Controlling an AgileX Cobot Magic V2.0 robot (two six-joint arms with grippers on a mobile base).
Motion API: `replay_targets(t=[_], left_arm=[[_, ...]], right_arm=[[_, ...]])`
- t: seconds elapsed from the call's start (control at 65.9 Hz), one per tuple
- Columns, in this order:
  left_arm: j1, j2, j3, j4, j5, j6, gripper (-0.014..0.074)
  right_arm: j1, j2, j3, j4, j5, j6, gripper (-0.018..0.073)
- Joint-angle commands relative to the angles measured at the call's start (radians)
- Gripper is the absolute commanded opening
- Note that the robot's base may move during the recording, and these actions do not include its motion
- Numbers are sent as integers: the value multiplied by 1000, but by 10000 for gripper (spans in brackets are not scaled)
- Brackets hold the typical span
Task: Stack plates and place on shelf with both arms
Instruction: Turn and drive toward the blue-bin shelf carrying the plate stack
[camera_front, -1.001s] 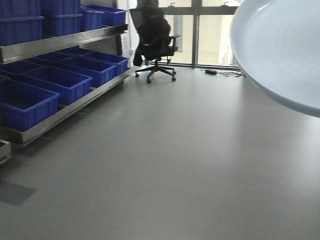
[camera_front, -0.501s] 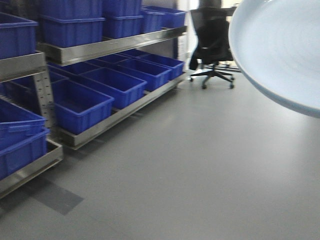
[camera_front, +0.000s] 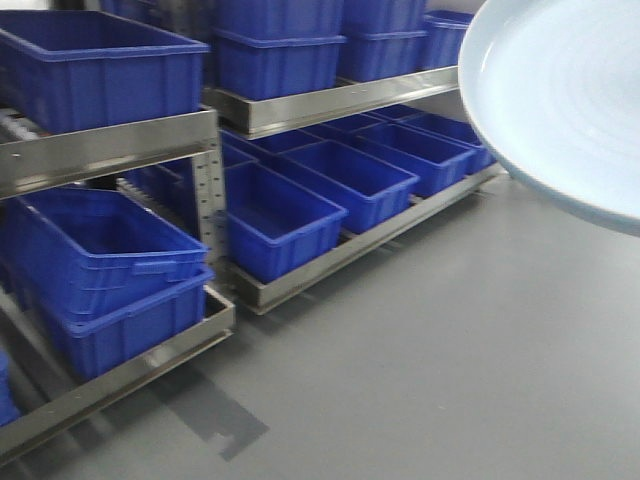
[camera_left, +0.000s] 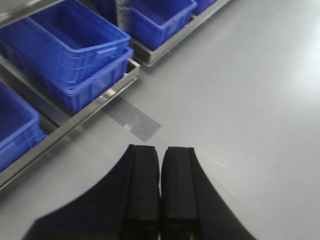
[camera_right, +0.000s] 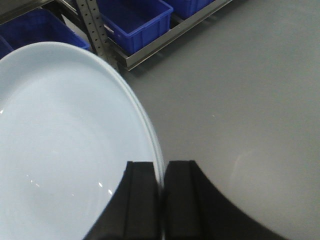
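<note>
Base has swung from open floor (camera_front: 450, 350) toward the shelf (camera_front: 110, 150), blue bins (camera_front: 100, 250) now filling left and far; plate (camera_right: 65, 150) stays upper right, rim pinched in the closed right hand (camera_right: 162, 200); left hand (camera_left: 161, 195) closed, empty; likely approaching, placing pending.

One pale plate (camera_front: 570, 100) shows its face, but its rim looks doubled in the right wrist view, so I cannot tell whether a second lies beneath it. There are two sets of black jaws, one per wrist view. Two steel racks (camera_front: 330, 105) carry well over ten blue bins (camera_front: 100, 60), too crowded to count exactly.
</note>
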Motion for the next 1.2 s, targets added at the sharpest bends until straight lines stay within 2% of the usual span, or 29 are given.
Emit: replay_targets(t=[0.0, 1.184], left_arm=[[-1, -8, -28, 2, -77, -9, 89], [-1, -8, -28, 2, -77, -9, 89]], right_arm=[[-5, -2, -27, 0, -91, -6, 48], [-5, -2, -27, 0, -91, -6, 48]])
